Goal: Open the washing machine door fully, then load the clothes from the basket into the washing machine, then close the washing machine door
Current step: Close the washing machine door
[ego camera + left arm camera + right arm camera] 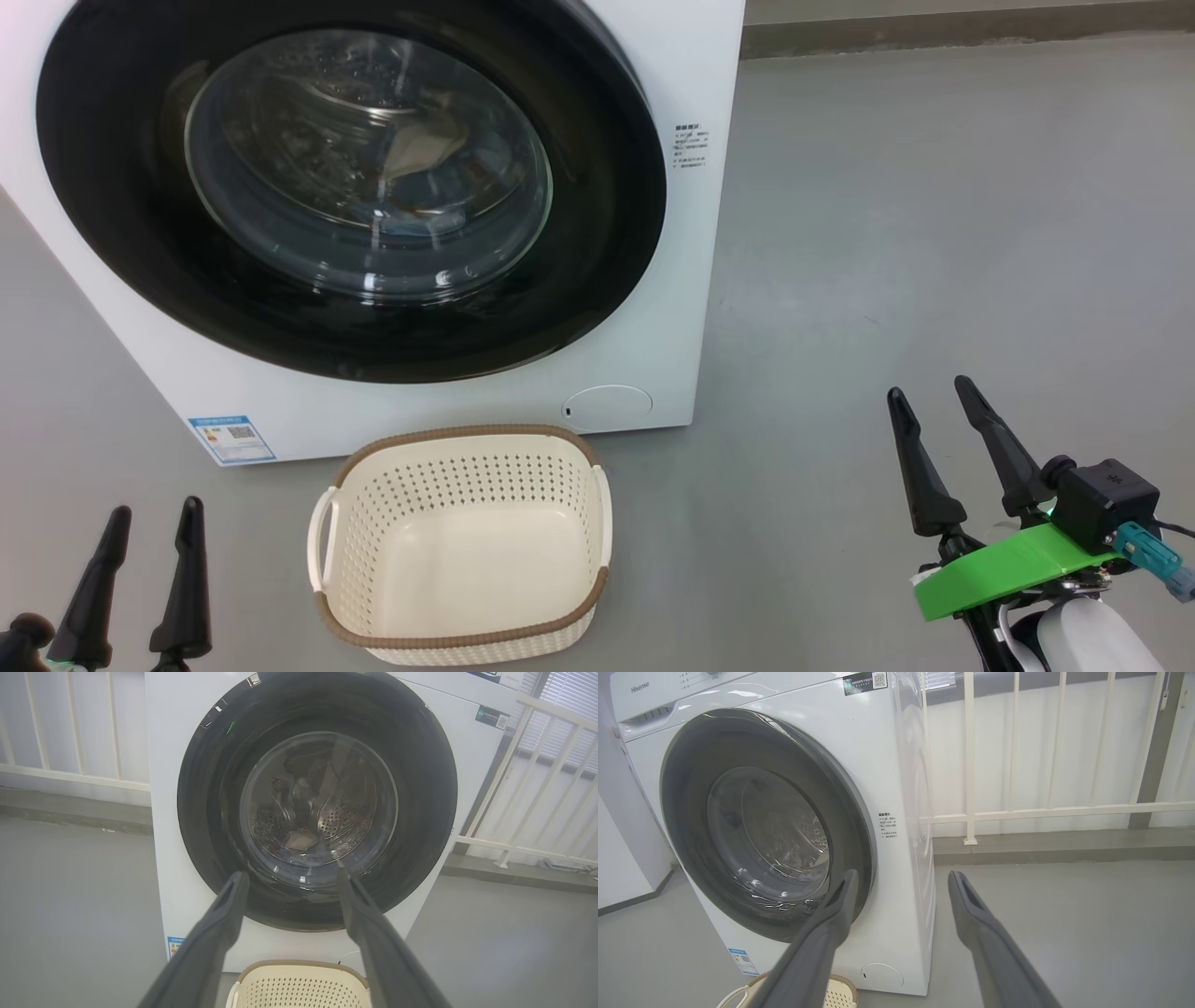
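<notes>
Hisense logo (pixel 640 689) on washing machine (pixel 901 765)

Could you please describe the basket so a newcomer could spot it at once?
Find the big white washing machine with the round black door. On the grey floor just before it stands the basket: low, cream, perforated, brown-rimmed and empty.

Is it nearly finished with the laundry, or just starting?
Looks finished. The basket is empty, and the clothes show through the shut washing machine door. Nothing in hand: the left gripper and right gripper hang open and empty. Nothing visibly left.
</notes>
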